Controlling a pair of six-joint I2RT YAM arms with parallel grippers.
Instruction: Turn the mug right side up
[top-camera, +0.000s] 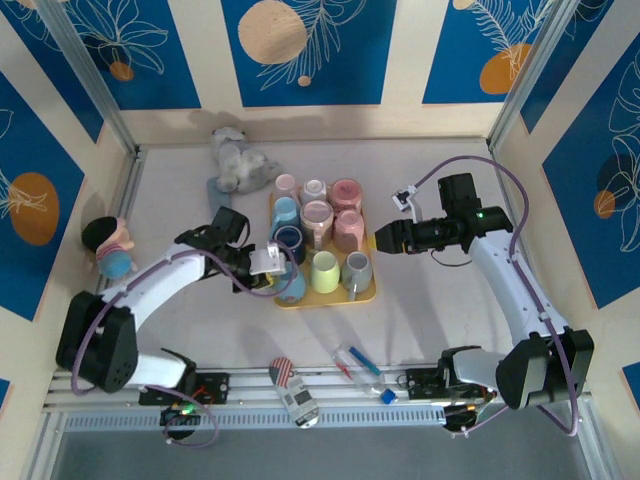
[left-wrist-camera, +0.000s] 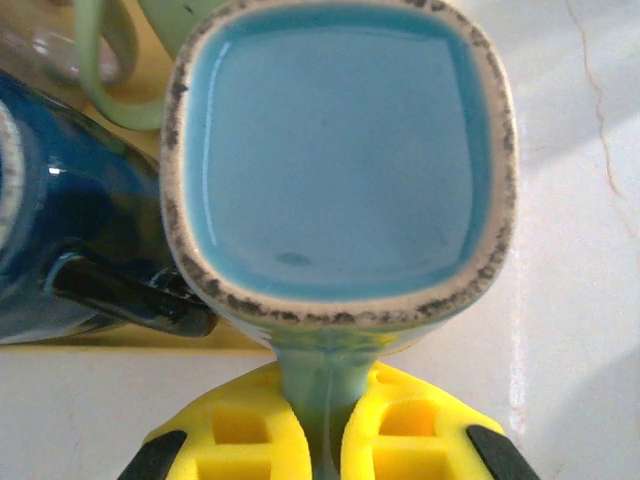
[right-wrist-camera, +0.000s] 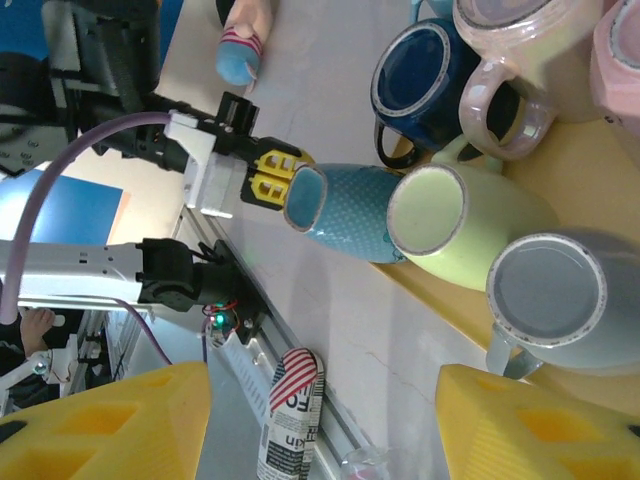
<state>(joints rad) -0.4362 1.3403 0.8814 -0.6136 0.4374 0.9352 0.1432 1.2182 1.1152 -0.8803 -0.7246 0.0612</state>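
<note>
A light blue mug (top-camera: 291, 286) is upside down at the front left corner of the yellow tray (top-camera: 330, 299). Its base (left-wrist-camera: 340, 150) faces the left wrist camera. My left gripper (top-camera: 268, 262) is shut on the mug's handle, which is pinched between the yellow fingers (left-wrist-camera: 250, 430). From the right wrist, the dotted blue mug (right-wrist-camera: 350, 210) rests partly on the tray's edge, with the left gripper (right-wrist-camera: 270, 178) at its base end. My right gripper (top-camera: 385, 238) hovers open right of the tray, fingers (right-wrist-camera: 120, 420) wide apart and holding nothing.
The tray carries several other mugs: dark blue (left-wrist-camera: 60, 230), pale green (right-wrist-camera: 470, 215), grey (right-wrist-camera: 560, 300) and pink ones (top-camera: 346, 195). A grey plush (top-camera: 235, 160) lies behind, a doll (top-camera: 110, 250) at the left, a flag-printed pouch (top-camera: 293, 390) and tubes (top-camera: 360, 365) near the front rail.
</note>
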